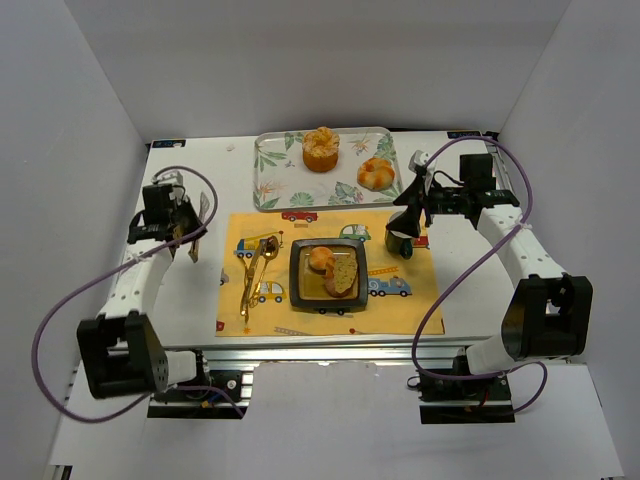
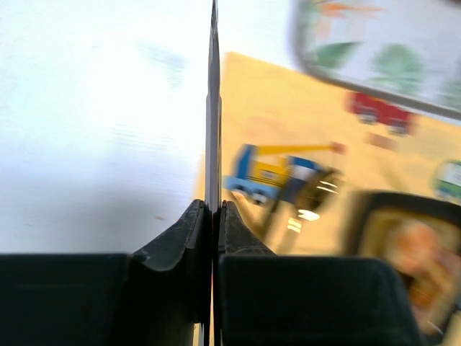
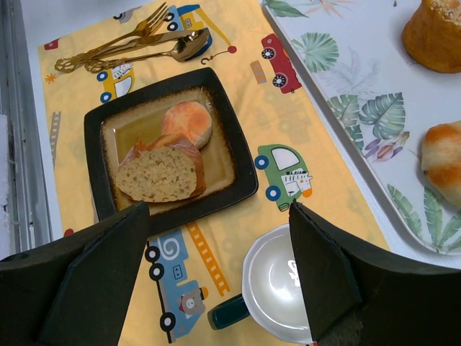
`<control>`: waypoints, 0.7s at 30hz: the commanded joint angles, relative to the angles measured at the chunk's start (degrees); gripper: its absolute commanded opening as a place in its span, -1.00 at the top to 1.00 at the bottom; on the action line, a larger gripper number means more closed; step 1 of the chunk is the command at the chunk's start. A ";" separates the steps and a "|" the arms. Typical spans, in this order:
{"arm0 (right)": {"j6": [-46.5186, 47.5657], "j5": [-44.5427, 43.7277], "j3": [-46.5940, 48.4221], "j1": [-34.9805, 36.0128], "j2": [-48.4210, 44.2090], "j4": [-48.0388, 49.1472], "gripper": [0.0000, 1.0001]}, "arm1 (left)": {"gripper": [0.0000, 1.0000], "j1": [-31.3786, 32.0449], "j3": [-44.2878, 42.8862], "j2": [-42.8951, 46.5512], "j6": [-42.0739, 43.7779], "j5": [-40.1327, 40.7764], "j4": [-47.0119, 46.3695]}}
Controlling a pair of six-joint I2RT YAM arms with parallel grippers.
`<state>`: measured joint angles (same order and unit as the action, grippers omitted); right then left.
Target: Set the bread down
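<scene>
Plate (image 3: 242, 164) holds bread slice (image 3: 157, 184) and roll (image 3: 189, 122)

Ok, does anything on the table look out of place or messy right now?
Nothing is spilled or broken. The fork and spoon lie slanted with handles overlapping, left of the plate. The left pincer is shut on a thin blade, near the mat's left edge.

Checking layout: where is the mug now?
In the top view, the mug stands on the yellow placemat's right part, just right of the black plate, near the tray's corner.
</scene>
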<state>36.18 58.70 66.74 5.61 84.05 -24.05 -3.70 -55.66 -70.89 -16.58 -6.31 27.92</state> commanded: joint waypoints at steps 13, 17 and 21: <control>-0.22 -9.01 -0.47 0.55 -3.63 0.04 -0.79 | 0.02 -8.16 12.41 -16.31 6.39 4.54 -21.59; -10.86 -22.11 -2.93 1.42 -4.69 8.05 -0.79 | -0.87 -8.42 13.82 -8.23 5.24 4.90 -20.11; -17.73 -38.98 -1.18 3.70 -3.55 11.05 -0.79 | -0.97 -8.42 14.09 -1.81 2.70 4.02 -17.73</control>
<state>25.65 34.50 64.14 7.99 80.84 -18.13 -11.92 -41.63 -78.63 -11.79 -2.37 9.41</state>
